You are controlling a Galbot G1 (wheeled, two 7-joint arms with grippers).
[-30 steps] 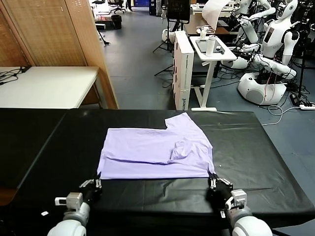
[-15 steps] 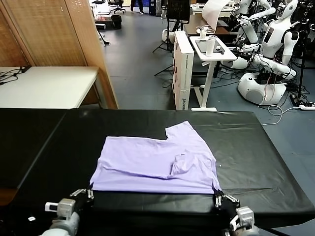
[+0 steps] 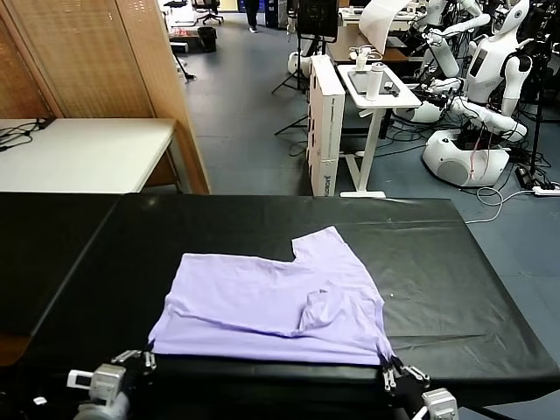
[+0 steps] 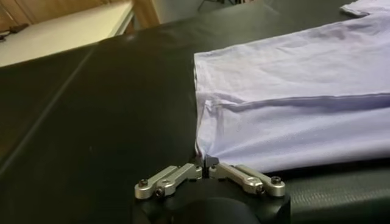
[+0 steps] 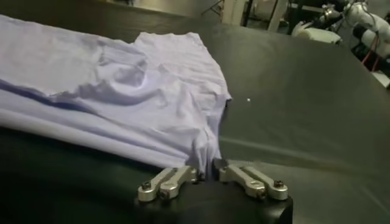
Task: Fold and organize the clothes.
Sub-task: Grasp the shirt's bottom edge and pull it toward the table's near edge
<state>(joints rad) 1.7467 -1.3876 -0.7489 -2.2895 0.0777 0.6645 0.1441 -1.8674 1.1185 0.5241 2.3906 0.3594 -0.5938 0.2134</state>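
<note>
T-shirt [image 3: 271,306] near corners hidden at both end effectors, left [image 4: 209,165], right [image 5: 210,165]; grip state unclear.

A wide table covered with a black, slightly glossy cloth [image 3: 455,289] was seen spanning the view from side to side. On it, a light lavender-purple short-sleeved T-shirt of thin fabric [image 3: 262,297] was laid partly folded, its lower edge lying along the table's near edge and one sleeve bunched on top towards the right. A tiny white speck [image 3: 390,295] was seen on the cloth just beside the shirt's right edge.
</note>
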